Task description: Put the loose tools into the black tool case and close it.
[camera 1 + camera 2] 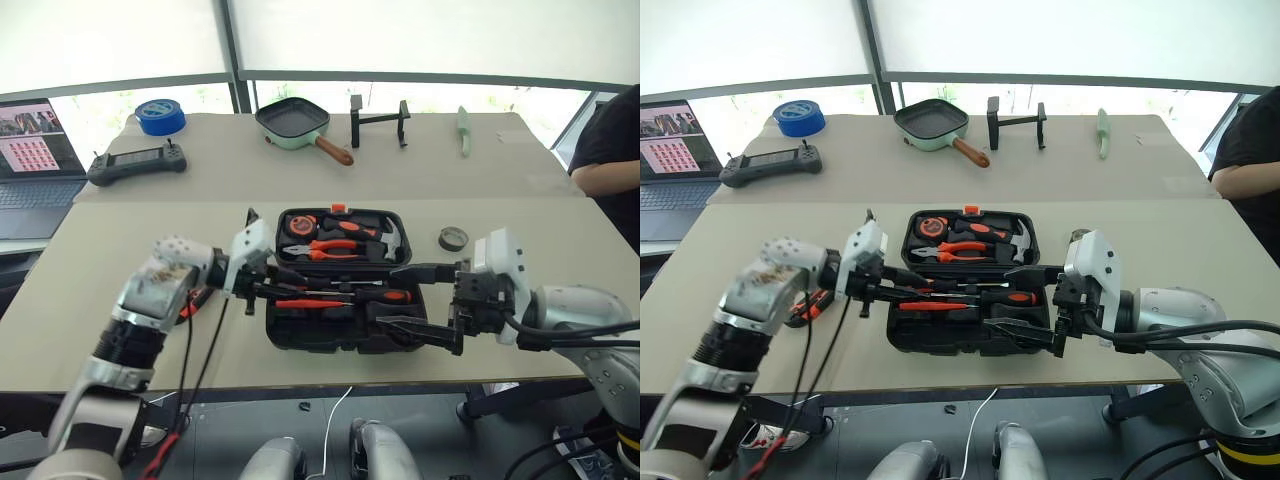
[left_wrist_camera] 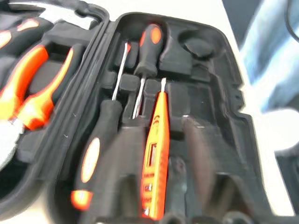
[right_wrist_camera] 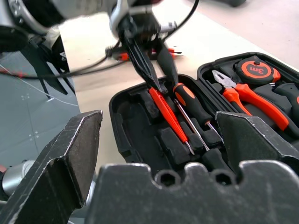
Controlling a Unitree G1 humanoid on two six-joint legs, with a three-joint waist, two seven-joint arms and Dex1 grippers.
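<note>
The black tool case (image 1: 330, 340) lies open in the middle of the near table. In its near half rest two black-and-orange screwdrivers (image 2: 93, 158) (image 2: 148, 46) and the slim orange tester pen (image 2: 154, 154). My left gripper (image 1: 298, 288) reaches in from the left, over the pen's left end. Over the case's right front corner my right gripper (image 1: 388, 295) hovers, open and empty. The small dark tape roll (image 1: 453, 238) sits on the table right of the case. The orange-black utility knife (image 1: 808, 305) lies partly hidden under my left forearm.
The far half holds a tape measure (image 1: 298, 228), pliers (image 1: 335, 248) and a hammer (image 1: 390, 235). On the back table: blue tape roll (image 1: 160, 115), controller (image 1: 135, 162), green pan (image 1: 295, 120), black stand (image 1: 380, 120). A laptop (image 1: 35, 160) stands left; a person (image 1: 610, 150) sits right.
</note>
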